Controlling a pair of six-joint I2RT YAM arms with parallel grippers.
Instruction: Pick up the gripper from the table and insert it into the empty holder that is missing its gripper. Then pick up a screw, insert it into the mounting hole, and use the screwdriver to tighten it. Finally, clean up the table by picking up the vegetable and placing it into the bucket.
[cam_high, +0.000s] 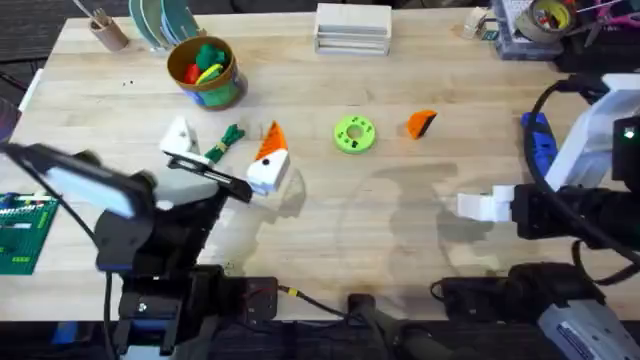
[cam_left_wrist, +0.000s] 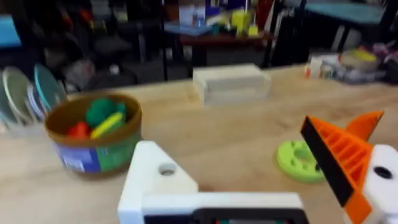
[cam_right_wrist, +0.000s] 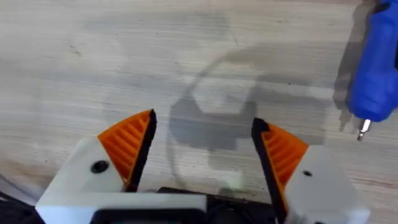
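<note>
The loose orange gripper (cam_high: 421, 123) is seen lying right of centre on the worktop (cam_high: 330, 215), just beside the green disc (cam_high: 354, 134) and well apart from both arms. The empty white holder (cam_left_wrist: 153, 180) is found on the left end effector (cam_high: 232, 165), whose other mount carries its orange pad; nothing is held. The right end effector (cam_right_wrist: 200, 149) is spread wide and empty above bare wood, the blue screwdriver (cam_right_wrist: 375, 68) beside it. The wedge is best approached from above and gripped across its flat sides.

Left gripper (cam_high: 225, 160) low over the table, right gripper (cam_right_wrist: 202, 146) spread wide, holding nothing
</note>
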